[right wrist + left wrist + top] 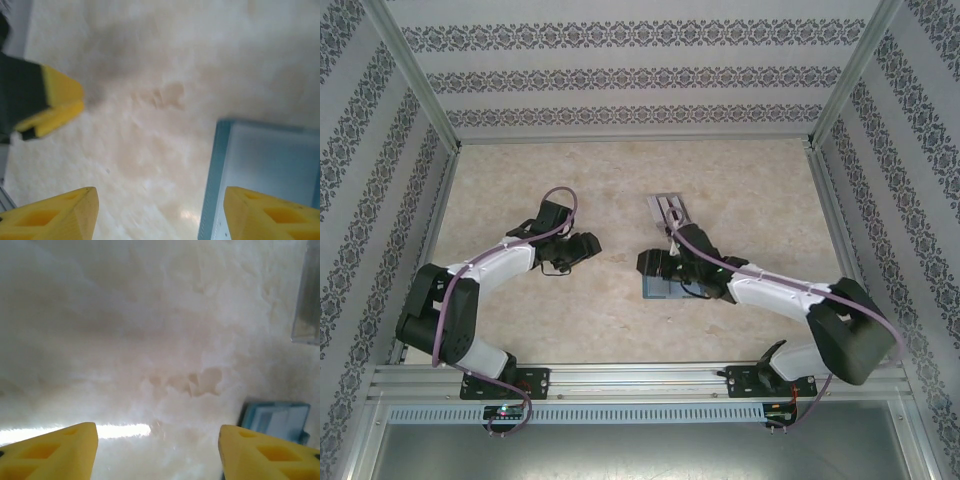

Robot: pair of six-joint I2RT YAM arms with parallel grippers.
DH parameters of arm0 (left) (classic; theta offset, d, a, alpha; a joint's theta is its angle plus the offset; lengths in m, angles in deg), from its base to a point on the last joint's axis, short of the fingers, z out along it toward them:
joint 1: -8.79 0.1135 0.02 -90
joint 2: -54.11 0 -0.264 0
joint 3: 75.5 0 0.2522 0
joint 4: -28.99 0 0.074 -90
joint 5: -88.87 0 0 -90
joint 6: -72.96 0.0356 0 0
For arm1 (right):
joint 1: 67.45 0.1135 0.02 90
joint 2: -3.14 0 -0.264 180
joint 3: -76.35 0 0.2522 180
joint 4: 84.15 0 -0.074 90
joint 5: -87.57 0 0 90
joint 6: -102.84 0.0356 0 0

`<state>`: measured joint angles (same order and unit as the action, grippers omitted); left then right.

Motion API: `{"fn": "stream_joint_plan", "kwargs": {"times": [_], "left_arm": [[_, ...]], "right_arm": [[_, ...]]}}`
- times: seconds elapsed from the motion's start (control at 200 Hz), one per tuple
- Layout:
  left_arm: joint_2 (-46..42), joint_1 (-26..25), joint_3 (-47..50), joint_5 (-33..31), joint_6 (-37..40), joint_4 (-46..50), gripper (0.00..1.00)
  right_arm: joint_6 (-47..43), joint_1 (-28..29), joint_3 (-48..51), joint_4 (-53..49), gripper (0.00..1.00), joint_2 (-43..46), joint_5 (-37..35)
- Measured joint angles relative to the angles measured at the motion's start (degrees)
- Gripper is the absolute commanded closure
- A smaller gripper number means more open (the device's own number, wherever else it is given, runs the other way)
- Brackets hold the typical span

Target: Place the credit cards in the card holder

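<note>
Pale marbled table, a holder and cards lying on it

The table [750, 190] has a beige, mottled top inside a metal frame. The teal card holder [661, 290] lies flat on it, just right of centre and toward the near edge. The grey credit cards [667, 210] lie flat farther back, slightly angled, apart from the holder.

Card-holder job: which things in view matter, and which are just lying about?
Job:
- card holder
- credit cards, on the table beyond the right arm
- left gripper, open, holding nothing
- right gripper, open, beside the holder

Just there:
- table
- patterned walls
- aluminium rail
</note>
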<state>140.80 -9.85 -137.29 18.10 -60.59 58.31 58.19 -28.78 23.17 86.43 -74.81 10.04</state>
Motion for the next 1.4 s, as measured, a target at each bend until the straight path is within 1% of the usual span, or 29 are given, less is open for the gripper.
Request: {"fn": "stream_joint_plan", "kwargs": {"times": [0.085, 0.14, 0.27, 0.41, 0.51, 0.64, 0.769, 0.849, 0.939, 1.099, 1.204, 1.404], "left_arm": [[0.17, 0.00, 0.57, -2.99, 2.12, -2.01, 0.26], [0.17, 0.00, 1.62, -4.81, 3.56, -4.50, 0.24], [0.22, 0.00, 6.45, -6.62, 6.03, -11.21, 0.22], [1.46, 0.00, 8.33, -7.28, 7.19, -13.31, 0.20], [1.60, 0.00, 8.33, -7.28, 7.56, -15.26, 0.19], [1.75, 0.00, 8.33, -7.52, 7.63, -16.52, 0.18], [1.77, 0.00, 8.33, -7.52, 7.82, -16.52, 0.18], [1.99, 0.00, 8.31, -7.52, 7.85, -16.55, 0.18], [2.64, 0.00, 8.28, -7.52, 7.91, -16.55, 0.18], [2.91, 0.00, 8.09, -7.43, 8.00, -16.72, 0.18], [3.48, 0.00, 7.52, -7.34, 8.00, -16.57, 0.18], [3.80, 0.00, 7.19, -7.28, 8.00, -16.55, 0.18]], "right_arm": [[-2.21, -2.23, -3.10, -2.49, 0.31, 2.01, -1.40], [-4.20, -3.19, -5.90, -4.98, 0.31, 2.21, -3.50], [-10.01, -3.58, -14.84, -12.11, 0.30, -0.76, -10.10], [-16.50, -3.69, -24.57, -17.20, 0.28, -8.07, -17.27], [-20.90, -3.69, -32.15, -21.16, 0.20, -16.17, -20.85], [-25.31, -3.69, -41.18, -26.58, 0.18, -26.75, -24.46], [-27.82, -3.69, -46.42, -32.81, 0.18, -33.16, -28.89], [-28.68, -3.69, -48.37, -35.95, 0.18, -35.06, -32.54], [-29.29, -3.98, -48.85, -38.29, 0.20, -35.15, -35.63], [-29.66, -4.07, -49.35, -40.17, 0.22, -35.10, -38.05], [-30.42, -4.09, -49.35, -40.59, 0.27, -35.04, -39.50], [-31.76, -4.07, -49.35, -41.27, 0.33, -34.97, -41.22]]}}
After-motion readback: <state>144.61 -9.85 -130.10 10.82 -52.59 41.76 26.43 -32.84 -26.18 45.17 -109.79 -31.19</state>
